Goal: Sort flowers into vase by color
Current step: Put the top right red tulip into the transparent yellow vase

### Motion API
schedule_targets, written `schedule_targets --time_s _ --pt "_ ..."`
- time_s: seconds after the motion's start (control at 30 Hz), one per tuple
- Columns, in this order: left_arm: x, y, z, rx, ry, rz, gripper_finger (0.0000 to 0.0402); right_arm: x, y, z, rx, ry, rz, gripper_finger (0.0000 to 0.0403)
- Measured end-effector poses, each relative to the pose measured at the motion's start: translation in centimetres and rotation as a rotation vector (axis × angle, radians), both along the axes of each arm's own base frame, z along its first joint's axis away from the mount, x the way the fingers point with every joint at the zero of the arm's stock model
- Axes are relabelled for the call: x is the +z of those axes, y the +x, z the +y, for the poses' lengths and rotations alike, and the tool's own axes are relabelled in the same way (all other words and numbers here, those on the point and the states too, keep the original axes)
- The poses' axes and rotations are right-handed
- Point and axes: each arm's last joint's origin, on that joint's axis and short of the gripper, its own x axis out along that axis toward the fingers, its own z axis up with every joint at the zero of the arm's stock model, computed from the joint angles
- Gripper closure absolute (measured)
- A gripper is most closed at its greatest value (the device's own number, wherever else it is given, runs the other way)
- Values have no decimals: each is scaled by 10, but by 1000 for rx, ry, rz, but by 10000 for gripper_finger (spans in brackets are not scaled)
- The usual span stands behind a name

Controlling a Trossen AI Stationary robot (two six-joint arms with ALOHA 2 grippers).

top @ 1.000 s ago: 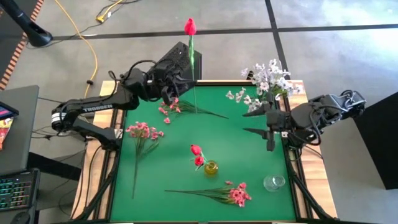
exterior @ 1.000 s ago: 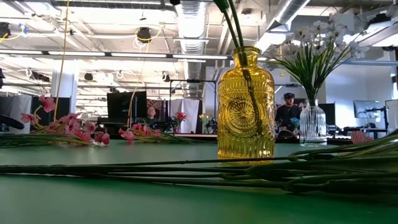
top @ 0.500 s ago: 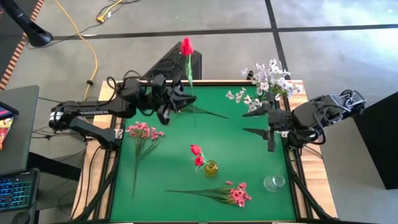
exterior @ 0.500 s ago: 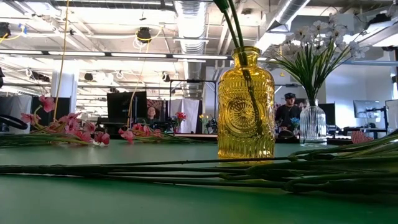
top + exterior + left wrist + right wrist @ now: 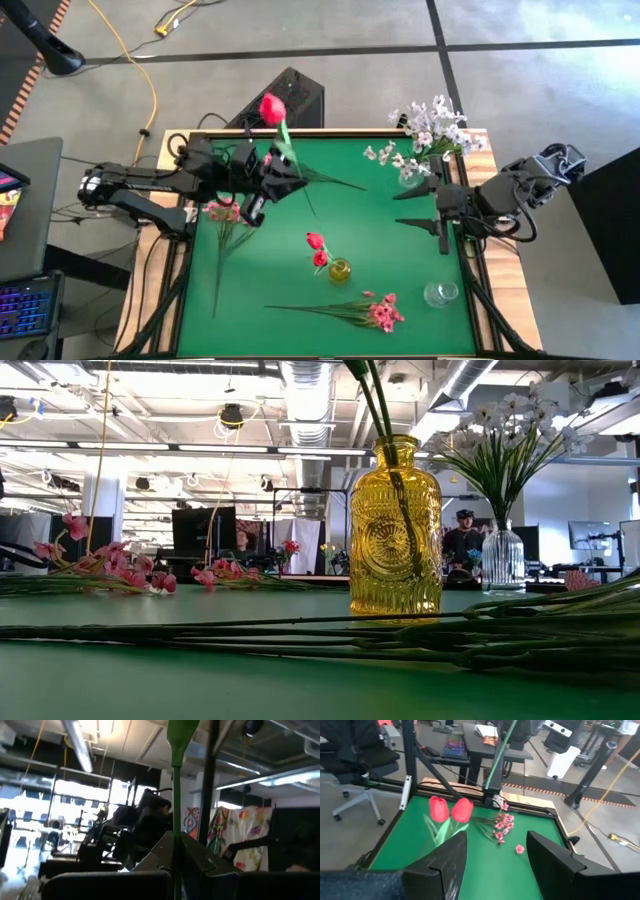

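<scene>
My left gripper [image 5: 276, 172] is over the table's far left part, shut on a red tulip whose bud [image 5: 271, 108] stands high above it. Its green stem [image 5: 176, 795] runs up between my fingers in the left wrist view. Near the table's middle, a yellow vase [image 5: 340, 270] holds two red tulips [image 5: 317, 248]. White flowers [image 5: 430, 130] stand in a clear vase at the far right corner. Pink sprays lie flat at the left [image 5: 228, 210] and near the front [image 5: 380, 312]. My right gripper [image 5: 414, 207] hovers open at the right edge, holding nothing. My left gripper pinches the tulip's stem [image 5: 176, 845] between its two fingers, partway along its length. The fingers come from the table's left, slanting upward, and lie across the stem. The tulip is lifted clear, bud up, its lower stem end [image 5: 315, 212] free above the green mat.
An empty clear glass vase [image 5: 441, 293] stands at the near right. A third pink spray [image 5: 330, 181] lies just beyond my left gripper. Long stems [image 5: 400, 635] cross the low view's foreground. The green mat's middle [image 5: 370, 230] holds the yellow vase.
My left gripper has swung from the table's far edge toward its middle, rolling as it went, and stayed shut on the tulip. The tulip has come along, its bud now lower in the high view and farther left, the stem tipped.
</scene>
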Motion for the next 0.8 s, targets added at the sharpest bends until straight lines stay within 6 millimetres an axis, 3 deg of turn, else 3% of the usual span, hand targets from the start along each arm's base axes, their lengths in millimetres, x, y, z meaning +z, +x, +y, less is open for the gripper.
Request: schedule_targets --time_s 0.27,0.6,0.8 --pt "2 -4 -34 0 116 -58 401 0 -5 10 46 37 0 173" --pt "15 -20 -65 -80 131 -240 401 2 -8 16 78 54 -21 173" --pt "0 -7 -88 -146 142 -179 401 2 -8 17 89 35 -18 173"
